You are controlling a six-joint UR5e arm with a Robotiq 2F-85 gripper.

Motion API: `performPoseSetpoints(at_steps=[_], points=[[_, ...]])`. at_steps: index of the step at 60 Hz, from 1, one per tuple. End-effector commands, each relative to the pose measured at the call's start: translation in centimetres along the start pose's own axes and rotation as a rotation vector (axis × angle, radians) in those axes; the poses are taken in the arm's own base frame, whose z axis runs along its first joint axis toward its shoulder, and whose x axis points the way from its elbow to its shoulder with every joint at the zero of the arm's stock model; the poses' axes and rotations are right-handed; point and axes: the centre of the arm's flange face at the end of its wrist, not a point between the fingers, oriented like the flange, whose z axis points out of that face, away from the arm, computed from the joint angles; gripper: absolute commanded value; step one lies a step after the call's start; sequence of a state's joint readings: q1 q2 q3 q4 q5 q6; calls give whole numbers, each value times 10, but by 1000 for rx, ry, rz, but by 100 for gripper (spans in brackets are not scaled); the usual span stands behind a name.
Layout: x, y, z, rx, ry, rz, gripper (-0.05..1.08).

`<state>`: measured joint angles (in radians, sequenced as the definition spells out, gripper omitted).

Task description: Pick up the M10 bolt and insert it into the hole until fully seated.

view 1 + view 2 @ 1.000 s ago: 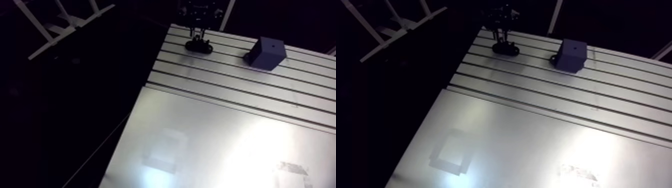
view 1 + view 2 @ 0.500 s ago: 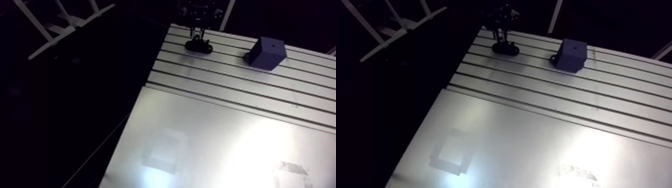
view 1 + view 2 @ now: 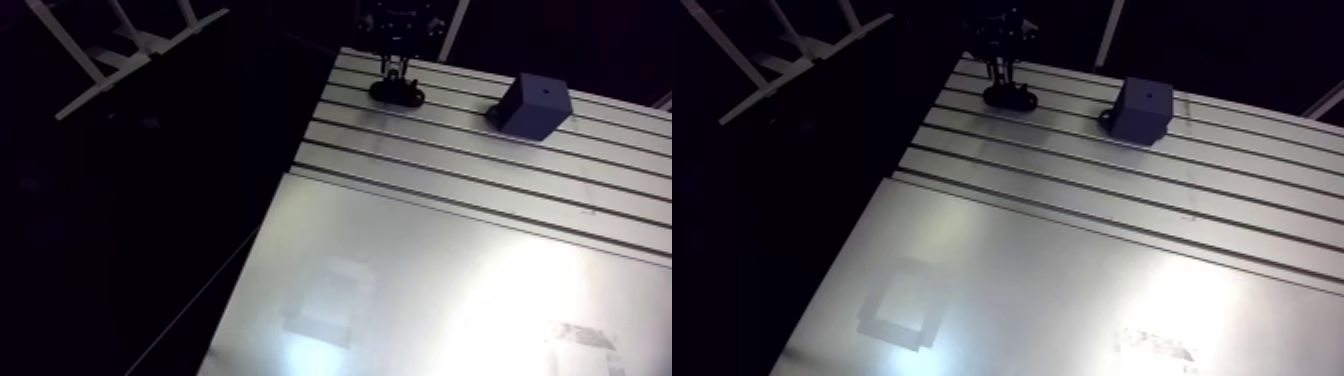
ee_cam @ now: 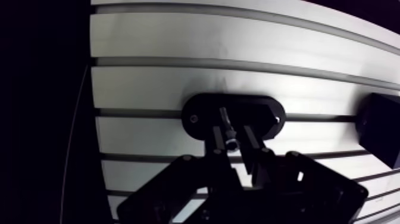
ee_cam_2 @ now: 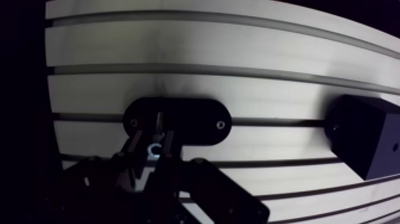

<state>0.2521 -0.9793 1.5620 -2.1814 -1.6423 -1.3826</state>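
The gripper's open fingers straddle the bolt (image 4: 224,119) over the middle of the black holder (image 4: 262,112). In the arm view, the block (image 3: 535,105) with the hole sits at 3 o'clock from the holder, well apart. If the pinch is crooked, the bolt could tip, slip out, or miss the hole.
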Motion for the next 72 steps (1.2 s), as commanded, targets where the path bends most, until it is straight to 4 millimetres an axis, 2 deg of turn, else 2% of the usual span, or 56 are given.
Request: performPoseSetpoints(at_steps=[1, 20, 32, 47, 52, 54, 58, 61, 67, 72], points=[[-1, 0, 0, 0, -3, 0, 74], [2, 3, -3, 0, 1, -11, 79], [5, 4, -14, 3, 16, -17, 81], [5, 6, -37, 7, 35, -16, 81], [4, 7, -56, 14, 64, -13, 83], [4, 7, -56, 14, 64, -13, 83], [5, 19, -78, 14, 77, 2, 91], [6, 23, -83, 12, 70, 7, 93], [10, 45, -93, 5, 35, 38, 100], [13, 65, -111, 1, 18, 65, 105]])
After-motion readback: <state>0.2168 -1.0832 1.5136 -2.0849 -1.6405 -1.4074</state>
